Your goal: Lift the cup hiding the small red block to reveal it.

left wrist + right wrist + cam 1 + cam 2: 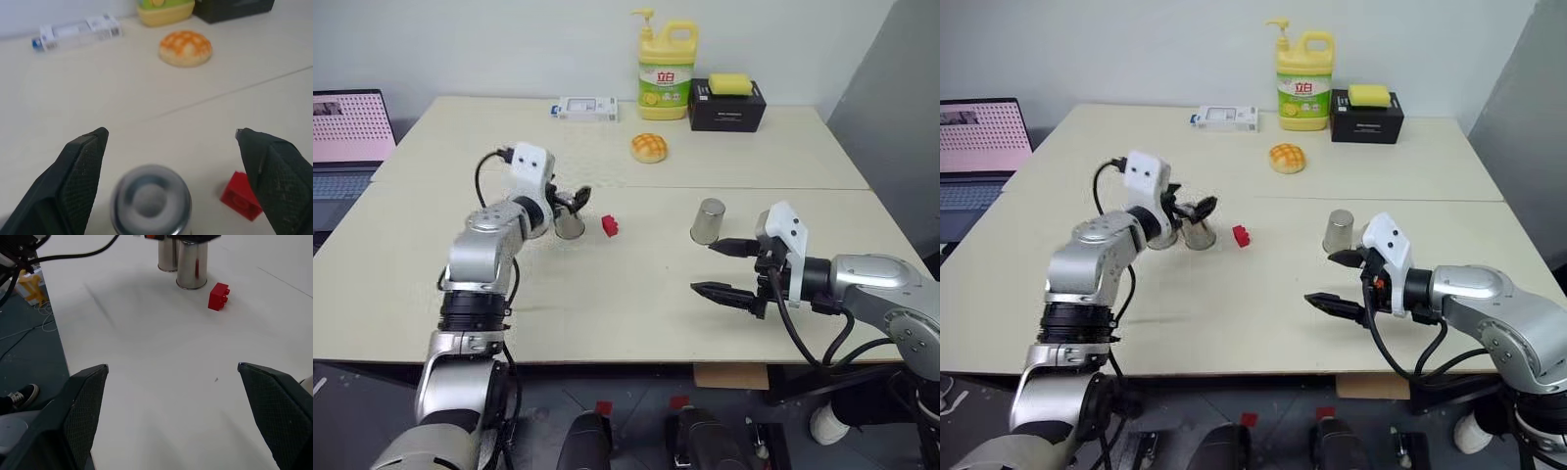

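Left fingers (83,181) spread around cup (150,199), yellow bottle (667,69) label perhaps "立白"

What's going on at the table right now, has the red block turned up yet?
Yes. The small red block sits uncovered on the table, just beside a steel cup standing upside down. The left gripper is at that cup with its fingers open, one on each side, not gripping it. Another cup stands nearer the right gripper, which is open above bare tabletop, holding nothing.
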Action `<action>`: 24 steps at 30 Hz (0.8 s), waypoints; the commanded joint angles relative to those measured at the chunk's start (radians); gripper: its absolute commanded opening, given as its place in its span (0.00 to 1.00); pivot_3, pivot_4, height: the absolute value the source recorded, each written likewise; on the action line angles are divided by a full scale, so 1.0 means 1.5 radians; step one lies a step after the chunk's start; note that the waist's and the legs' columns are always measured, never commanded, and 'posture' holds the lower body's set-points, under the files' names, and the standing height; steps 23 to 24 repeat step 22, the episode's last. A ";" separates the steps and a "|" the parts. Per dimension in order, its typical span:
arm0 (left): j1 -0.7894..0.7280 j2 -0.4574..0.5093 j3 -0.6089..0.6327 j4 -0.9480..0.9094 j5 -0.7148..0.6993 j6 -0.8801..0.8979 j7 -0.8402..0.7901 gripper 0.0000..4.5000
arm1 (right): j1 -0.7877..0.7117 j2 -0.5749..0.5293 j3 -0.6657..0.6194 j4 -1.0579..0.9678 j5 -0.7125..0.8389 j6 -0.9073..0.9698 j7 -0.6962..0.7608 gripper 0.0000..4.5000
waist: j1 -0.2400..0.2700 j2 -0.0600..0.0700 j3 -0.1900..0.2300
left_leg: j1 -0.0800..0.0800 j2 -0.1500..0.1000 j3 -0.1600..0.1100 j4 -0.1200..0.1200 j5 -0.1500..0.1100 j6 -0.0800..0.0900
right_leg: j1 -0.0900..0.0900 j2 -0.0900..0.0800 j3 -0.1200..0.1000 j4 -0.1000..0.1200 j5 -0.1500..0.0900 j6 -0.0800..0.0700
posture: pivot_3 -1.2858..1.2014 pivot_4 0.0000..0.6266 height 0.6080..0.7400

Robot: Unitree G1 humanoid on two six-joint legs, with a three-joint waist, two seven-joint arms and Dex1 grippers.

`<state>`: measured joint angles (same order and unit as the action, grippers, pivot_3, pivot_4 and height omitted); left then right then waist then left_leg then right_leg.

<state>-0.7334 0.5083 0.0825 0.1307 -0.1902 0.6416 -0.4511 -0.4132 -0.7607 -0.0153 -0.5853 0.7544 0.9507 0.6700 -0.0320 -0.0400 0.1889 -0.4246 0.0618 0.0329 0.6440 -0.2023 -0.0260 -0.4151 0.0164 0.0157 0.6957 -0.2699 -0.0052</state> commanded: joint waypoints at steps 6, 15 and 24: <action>0.137 0.225 0.066 -0.220 -0.054 0.055 -0.169 0.98 | 0.005 0.003 -0.024 0.027 -0.058 -0.107 0.025 1.00 | -0.001 0.000 0.000 | 0.001 0.001 0.000 -0.001 0.000 0.000 | 0.000 0.000 0.000 0.000 0.000 0.000 | 0.52 0.24 1.00; 0.363 0.368 0.195 -0.342 -0.196 0.104 -0.376 0.98 | 0.025 -0.067 -0.072 0.070 0.006 -0.080 0.133 1.00 | 0.004 0.000 0.000 | 0.001 0.002 0.000 -0.001 0.000 0.000 | 0.001 -0.004 0.000 -0.002 0.000 -0.001 | 0.52 0.24 1.00; 0.367 0.371 0.195 -0.316 -0.183 0.058 -0.362 0.98 | 0.022 -0.063 -0.076 0.072 -0.002 -0.088 0.135 1.00 | 0.004 0.000 0.000 | 0.001 0.002 0.000 -0.001 0.000 0.000 | 0.001 -0.003 0.000 -0.002 -0.001 -0.002 | 0.52 0.24 1.00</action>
